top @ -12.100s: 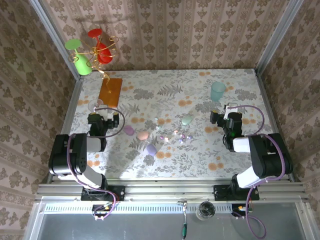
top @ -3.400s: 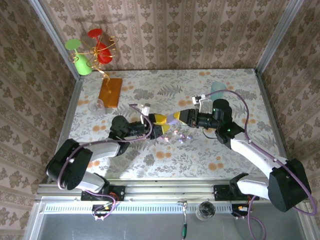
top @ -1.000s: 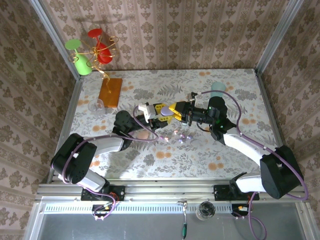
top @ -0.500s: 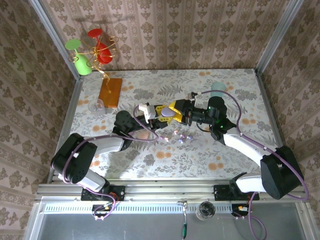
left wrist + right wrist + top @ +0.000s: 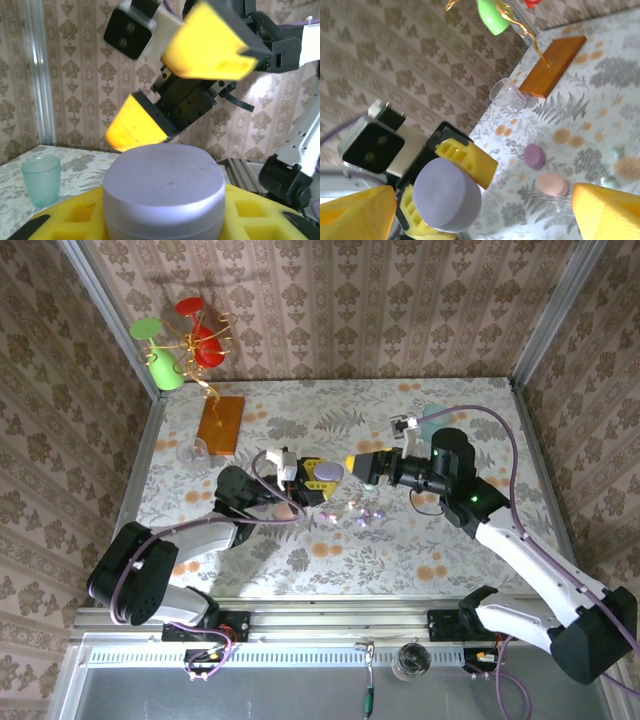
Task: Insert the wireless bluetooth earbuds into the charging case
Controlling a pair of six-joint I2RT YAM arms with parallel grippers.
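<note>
Item: lilac case (image 5: 331, 472), clamped in your left tool (image 5: 320, 475), held above the desk (image 5: 300, 410). Right tool (image 5: 366, 465): jaws stood wide, empty, facing it. Earbuds (image 5: 364, 519): lay loose on desk below. You needed a square, gentle pinch on the lid

Floral-patterned table (image 5: 330, 562) — wooden block (image 5: 221, 424), clear cup (image 5: 192, 452), teal cup (image 5: 41, 180), pink case (image 5: 552, 184), purple case (image 5: 535, 156), tiny earbuds (image 5: 362, 517) mid-table

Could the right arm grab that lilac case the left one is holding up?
Probably yes: the right end effector is open and faces the lilac case with nothing between them, and the left end effector grips only its lower part.
</note>
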